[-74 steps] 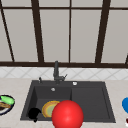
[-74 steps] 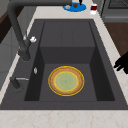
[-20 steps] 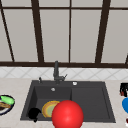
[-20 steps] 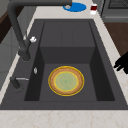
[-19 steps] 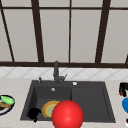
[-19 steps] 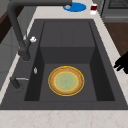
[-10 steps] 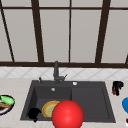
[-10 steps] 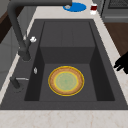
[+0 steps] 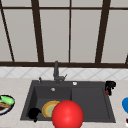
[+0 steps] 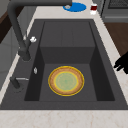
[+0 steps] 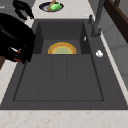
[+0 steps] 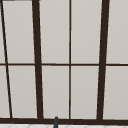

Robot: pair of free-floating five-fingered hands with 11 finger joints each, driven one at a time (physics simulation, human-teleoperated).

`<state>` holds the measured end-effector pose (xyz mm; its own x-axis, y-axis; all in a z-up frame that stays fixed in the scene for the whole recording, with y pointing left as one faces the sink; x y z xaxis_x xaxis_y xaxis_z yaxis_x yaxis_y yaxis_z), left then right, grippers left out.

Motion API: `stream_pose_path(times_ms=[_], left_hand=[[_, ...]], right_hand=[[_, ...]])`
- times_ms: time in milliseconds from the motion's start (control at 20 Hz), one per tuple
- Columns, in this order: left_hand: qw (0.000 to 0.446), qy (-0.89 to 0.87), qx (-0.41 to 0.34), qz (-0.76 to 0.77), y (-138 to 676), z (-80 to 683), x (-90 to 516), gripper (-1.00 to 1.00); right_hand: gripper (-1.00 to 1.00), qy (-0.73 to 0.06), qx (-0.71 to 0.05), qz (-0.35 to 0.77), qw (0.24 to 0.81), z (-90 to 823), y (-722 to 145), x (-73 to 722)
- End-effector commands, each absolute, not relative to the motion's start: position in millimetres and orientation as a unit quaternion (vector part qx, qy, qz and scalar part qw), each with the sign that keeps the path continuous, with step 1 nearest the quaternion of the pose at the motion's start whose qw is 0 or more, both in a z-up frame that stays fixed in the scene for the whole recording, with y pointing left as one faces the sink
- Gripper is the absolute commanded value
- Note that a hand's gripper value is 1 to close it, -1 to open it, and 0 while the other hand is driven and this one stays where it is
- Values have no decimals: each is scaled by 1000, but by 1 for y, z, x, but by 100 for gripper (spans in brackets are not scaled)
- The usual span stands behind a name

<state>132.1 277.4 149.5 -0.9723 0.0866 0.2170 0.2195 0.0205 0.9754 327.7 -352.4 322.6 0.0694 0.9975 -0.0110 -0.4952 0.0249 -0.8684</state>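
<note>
- Hovering at the front left corner of the dark grey sink [image 9: 87, 100], the black left hand [image 9: 33, 113] has its fingers apart and loosely bent, closed on nothing. In the left side view it [image 10: 122, 62] sits just off the sink's front rim with the fingertips pointing toward the basin.
- The black right hand [image 9: 109, 85] hangs over the sink's right rim, toward the back. From the right side it [image 11: 15, 37] looms over the front edge of the flat draining half. A small red patch shows beneath it. Whether its fingers are apart or closed cannot be told.
- A round yellow plate with a greenish centre [image 10: 66, 80] lies flat on the floor of the sink's left basin, the thing nearest the left hand and not touched by it.
- A dark bent faucet [image 9: 56, 71] stands at the sink's back rim.
- A large glossy red ball [image 9: 67, 115] shows before the sink's front rim, overlapping the yellow plate's edge in the front view.
- Left of the sink, a dark plate of green and brown food [image 9: 5, 104] rests on the counter.
- Right of the sink lie a flat blue plate [image 10: 75, 7] and, just beside it, a small red cup [image 10: 93, 7].
</note>
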Motion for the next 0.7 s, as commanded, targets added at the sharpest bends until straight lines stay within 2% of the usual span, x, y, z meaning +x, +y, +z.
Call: stream_pose_path(times_ms=[0, 450, 650], left_hand=[[48, -713, -107, -692, 277, 149, 132, 0], [48, -713, -107, -692, 277, 149, 132, 0], [48, -713, -107, -692, 277, 149, 132, 0]], right_hand=[[100, -343, -366, 590, 633, 326, -322, 320], [100, -350, -344, 598, 634, 327, -263, 302], [100, -349, -359, 594, 629, 319, -229, 299]])
